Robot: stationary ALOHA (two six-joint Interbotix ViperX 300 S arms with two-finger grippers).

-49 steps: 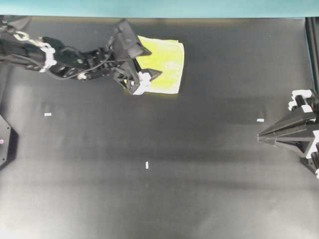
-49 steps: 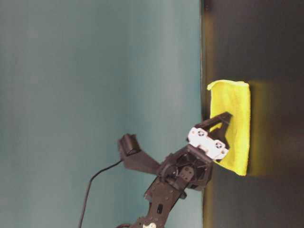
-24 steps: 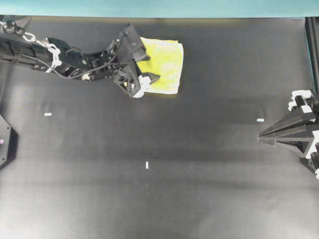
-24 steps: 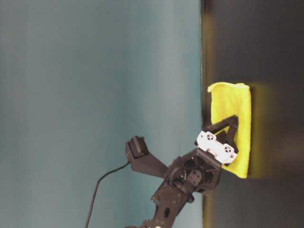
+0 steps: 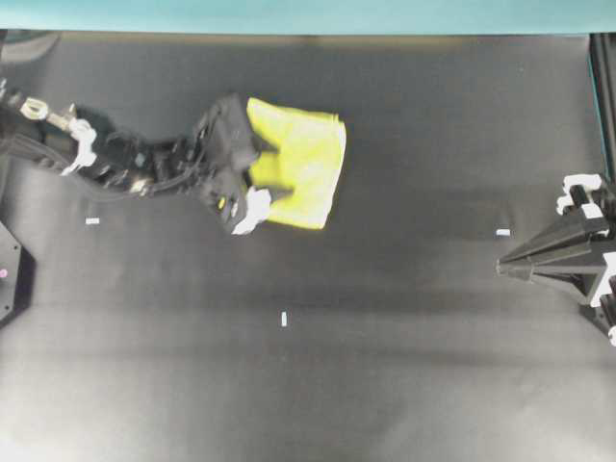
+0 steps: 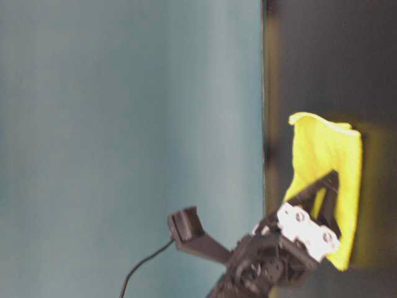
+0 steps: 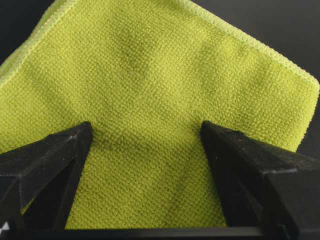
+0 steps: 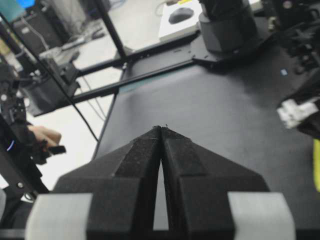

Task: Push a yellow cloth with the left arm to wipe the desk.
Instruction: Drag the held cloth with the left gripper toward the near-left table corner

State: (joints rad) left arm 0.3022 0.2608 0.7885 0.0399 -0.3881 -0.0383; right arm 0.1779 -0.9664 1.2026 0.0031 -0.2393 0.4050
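1. The yellow cloth (image 5: 298,166) lies flat on the black table (image 5: 385,337), in the far part of it, left of the middle, near the teal strip at the far edge
2. The left gripper (image 5: 258,175) sits over the cloth's left portion with its fingers (image 7: 55,155) spread wide apart, both tips pressing down on the fabric; nothing is pinched between them
3. The right gripper (image 8: 161,131) rests at the right edge of the table, well apart from the cloth, its fingers together on nothing
4. The cloth looks light, soft and limp, a textured weave that should drag on the matte surface; pushed from one edge it will likely bunch or fold, so downward pressure from both spread tips, set well in from the hem, looks the safer hold
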